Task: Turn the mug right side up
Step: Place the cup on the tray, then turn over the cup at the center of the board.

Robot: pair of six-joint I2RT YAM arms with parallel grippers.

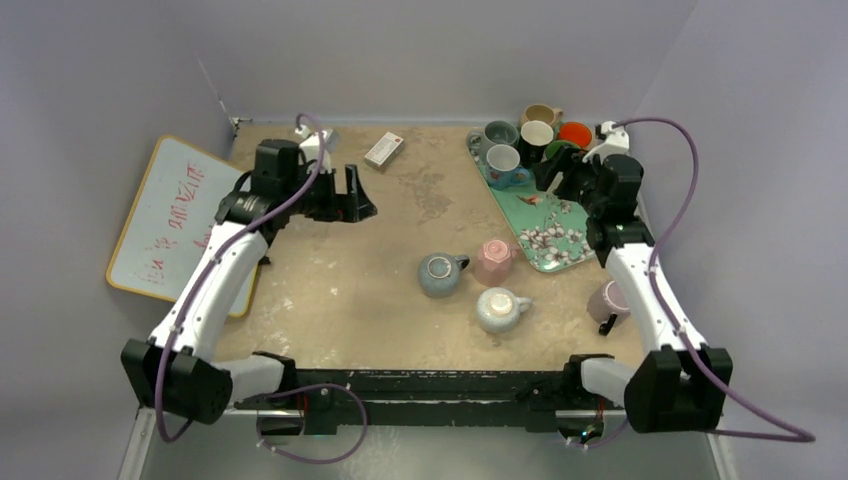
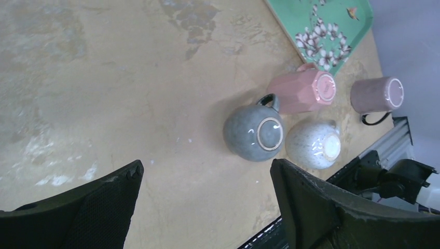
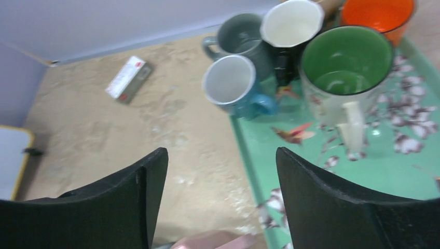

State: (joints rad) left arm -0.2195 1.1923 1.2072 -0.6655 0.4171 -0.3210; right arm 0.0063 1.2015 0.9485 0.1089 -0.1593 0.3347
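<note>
Several mugs stand upside down on the tan table: a grey-blue one (image 1: 441,273) (image 2: 255,133), a pink faceted one (image 1: 493,260) (image 2: 303,91), a white speckled one (image 1: 499,309) (image 2: 314,145) and a mauve one (image 1: 608,300) (image 2: 376,95) partly behind my right arm. My left gripper (image 1: 350,193) (image 2: 207,174) hangs open and empty over bare table, well left of them. My right gripper (image 1: 553,172) (image 3: 222,155) is open and empty above the green tray (image 3: 384,166). Just ahead of it, a green-lined mug (image 3: 345,62) stands upright on the tray.
The floral tray (image 1: 545,225) at the back right also holds upright grey (image 3: 241,36), blue (image 3: 233,83), white-lined (image 3: 290,23) and orange (image 3: 384,13) mugs. A small box (image 1: 384,149) lies at the back. A whiteboard (image 1: 170,220) leans at the left edge.
</note>
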